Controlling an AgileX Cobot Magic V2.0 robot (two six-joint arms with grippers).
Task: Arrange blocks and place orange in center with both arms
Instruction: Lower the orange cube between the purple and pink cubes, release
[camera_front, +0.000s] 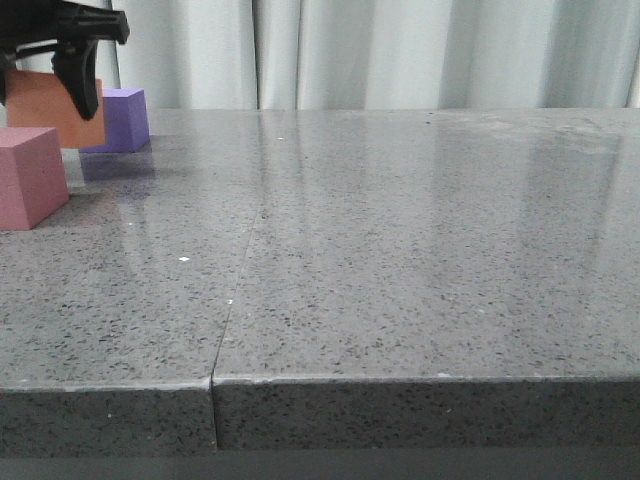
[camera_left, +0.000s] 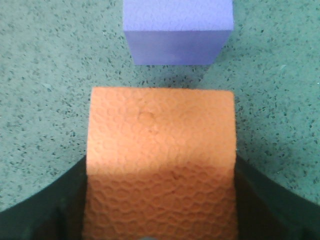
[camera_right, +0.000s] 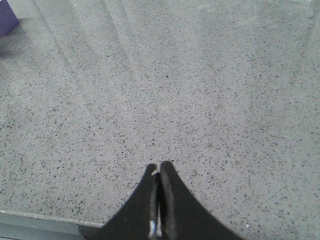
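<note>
- The left black tool (camera_front: 62, 55) is clamped on the matte orange foam cube (camera_front: 55, 108), its dark fingers pressing opposite side faces; the cube hangs clear of the surface, carried high presumably so it can pass over its neighbours.
- In the left wrist view the orange foam cube (camera_left: 160, 165) fills the space between the jaws, with the matte purple foam cube (camera_left: 178, 31) just beyond it at twelve o'clock, apart from it.
- In the front view the purple cube (camera_front: 122, 120) sits at about one o'clock from the matte pink foam cube (camera_front: 30, 175); the bare strip of glossy grey speckled stone surface (camera_front: 95, 190) between them looks like the intended landing spot.
- The right black tool (camera_right: 159, 200) has its fingers pressed together, holding nothing, over bare stone well away; it appears simply parked out of the way.
</note>
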